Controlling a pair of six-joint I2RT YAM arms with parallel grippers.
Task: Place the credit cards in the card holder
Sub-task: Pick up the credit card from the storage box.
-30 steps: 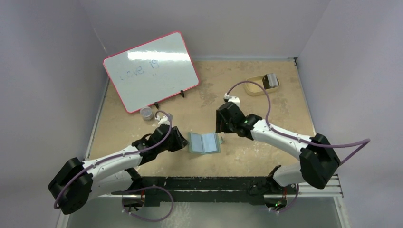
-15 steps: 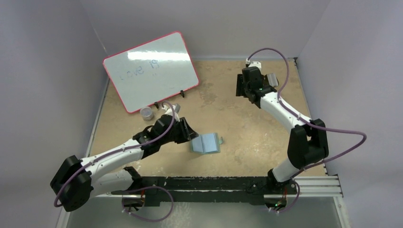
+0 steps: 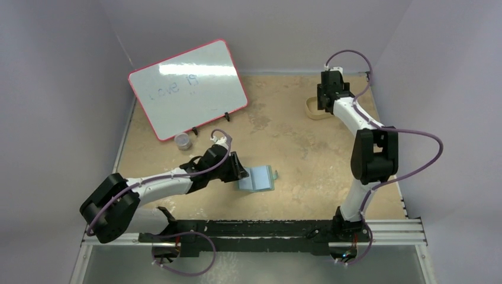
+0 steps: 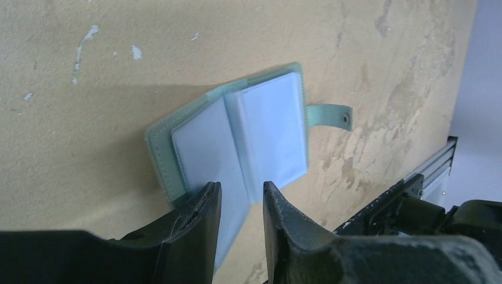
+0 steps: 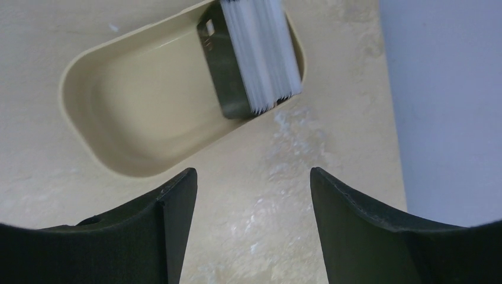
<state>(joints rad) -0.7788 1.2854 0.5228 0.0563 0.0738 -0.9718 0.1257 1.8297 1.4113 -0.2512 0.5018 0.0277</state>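
White credit cards (image 5: 256,56) cropped at top.

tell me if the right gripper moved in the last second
Yes. The right gripper swung away from the card holder toward the far right corner, now above the tan tray.

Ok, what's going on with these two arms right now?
The left gripper is at the open card holder, its jaws partly open astride a pale blue leaf. The right gripper hovers open by the tan tray, where the credit cards stand stacked. Neither holds a card.
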